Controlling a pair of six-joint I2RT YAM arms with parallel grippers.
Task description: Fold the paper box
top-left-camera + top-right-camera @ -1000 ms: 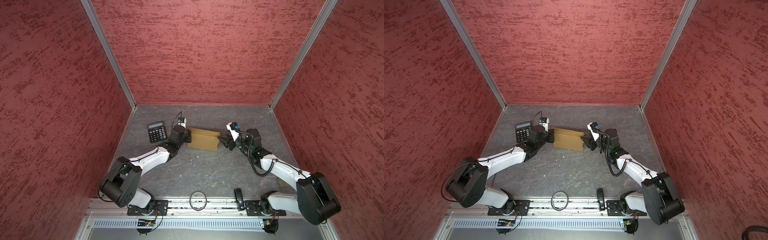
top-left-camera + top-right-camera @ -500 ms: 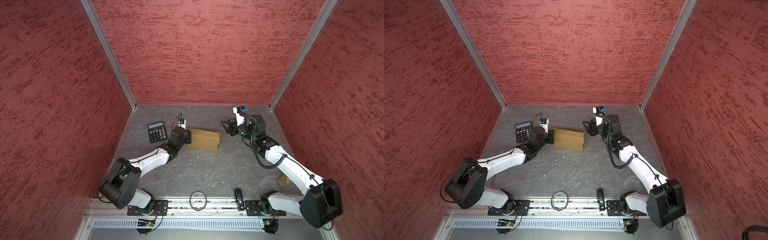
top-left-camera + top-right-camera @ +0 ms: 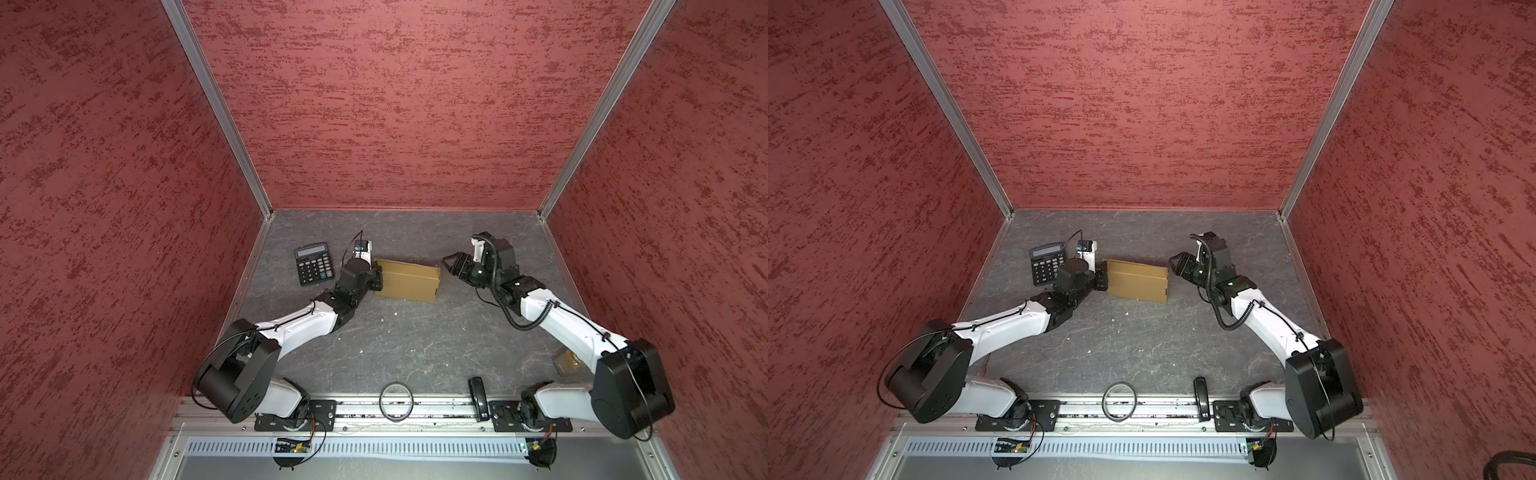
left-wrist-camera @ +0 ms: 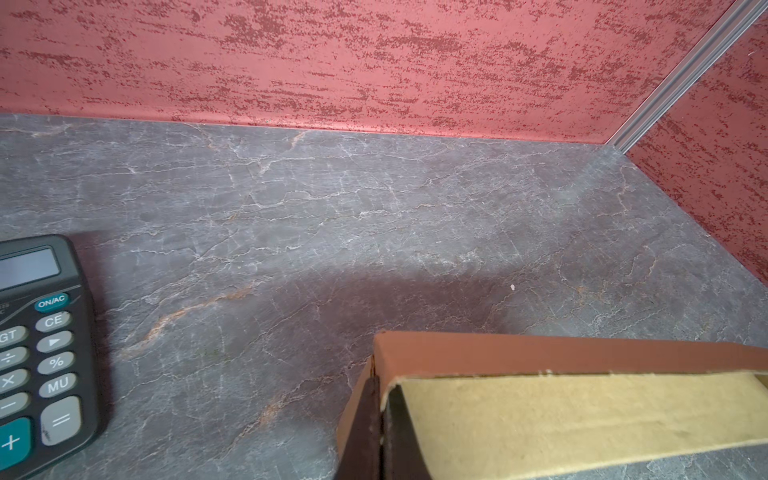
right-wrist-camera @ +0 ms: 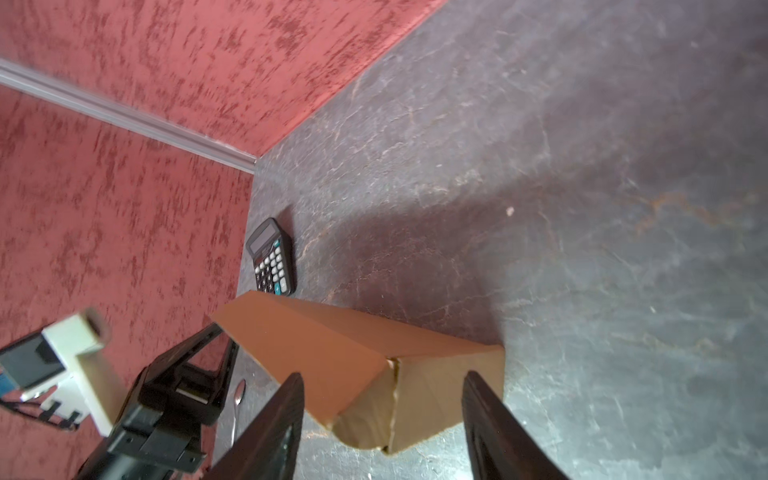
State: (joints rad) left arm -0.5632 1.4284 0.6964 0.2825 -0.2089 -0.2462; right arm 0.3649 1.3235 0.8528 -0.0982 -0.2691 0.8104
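Near the middle of a top view the paper box (image 3: pixel 409 281) looks mostly folded up, left gripper (image 3: pixel 377 277) pinching its left end, right gripper (image 3: pixel 448 266) spread wide just off its right end; likely only final tucking is left.

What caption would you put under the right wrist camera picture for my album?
Open right end effector faces the paper box end; calculator lies beyond.

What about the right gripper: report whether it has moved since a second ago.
Yes. The right gripper was against the right end of the paper box; now it stands clear of that end, shifted toward the back wall, open.
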